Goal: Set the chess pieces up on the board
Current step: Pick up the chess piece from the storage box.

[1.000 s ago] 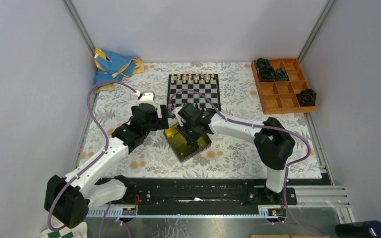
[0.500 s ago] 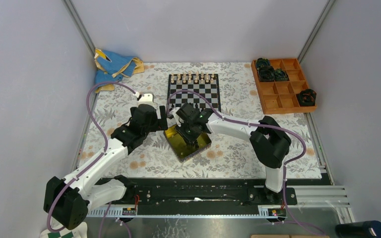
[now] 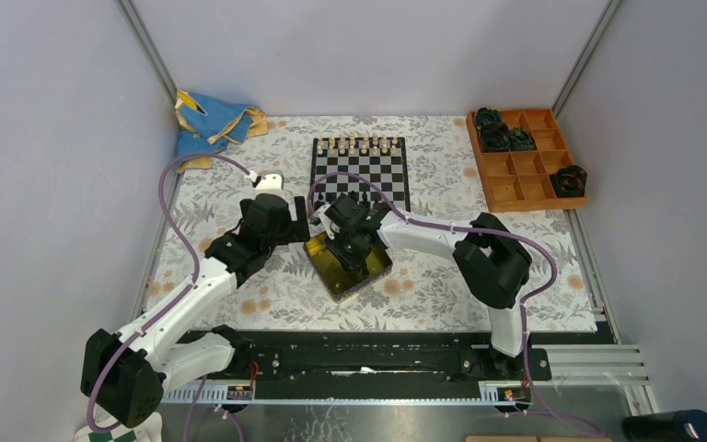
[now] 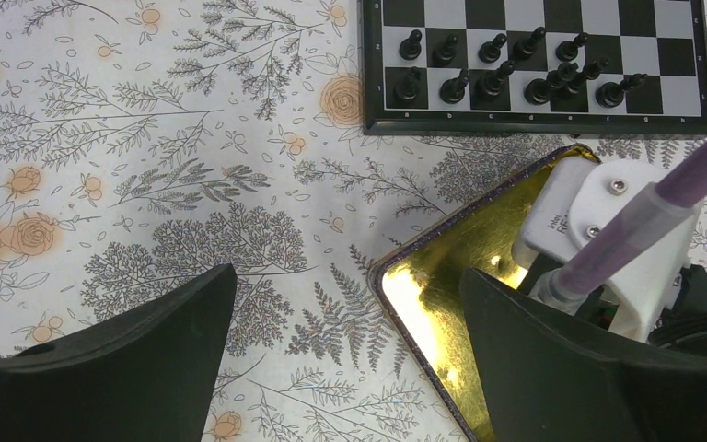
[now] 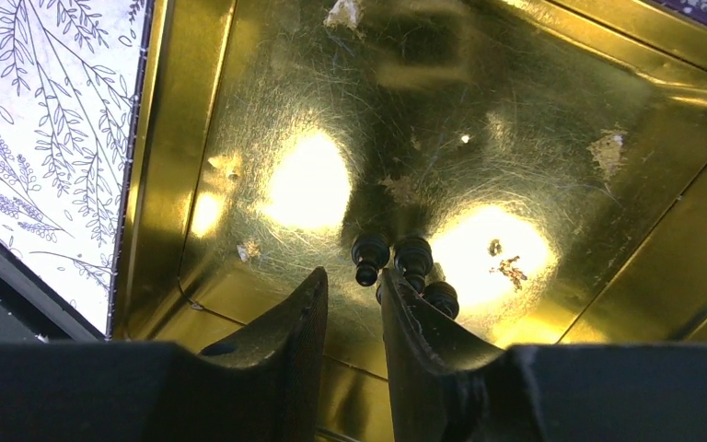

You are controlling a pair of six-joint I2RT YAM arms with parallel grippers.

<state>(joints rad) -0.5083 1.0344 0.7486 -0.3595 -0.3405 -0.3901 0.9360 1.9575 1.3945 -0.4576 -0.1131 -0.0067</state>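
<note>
The board (image 3: 373, 180) lies at the middle back, with cream pieces (image 3: 359, 145) on its far rows. In the left wrist view the board (image 4: 534, 122) carries several black pieces (image 4: 497, 78) on its near rows. The yellow tin (image 3: 368, 272) lies in front of it. My right gripper (image 5: 354, 285) is down inside the tin (image 5: 515, 120), its jaws a narrow gap apart with nothing between them. Three black pieces (image 5: 412, 258) lie on the tin floor just past its fingertips. My left gripper (image 4: 350, 368) is open and empty, hovering over the tin's left corner (image 4: 405, 276).
A wooden compartment tray (image 3: 527, 175) with dark round lumps (image 3: 494, 129) stands at the back right. A blue and yellow cloth (image 3: 210, 120) lies at the back left. The right arm's white wrist (image 4: 608, 221) and purple cable sit close beside my left gripper.
The right arm's elbow has swung left and its gripper has shifted slightly lower inside the tin. The left arm has barely moved.
</note>
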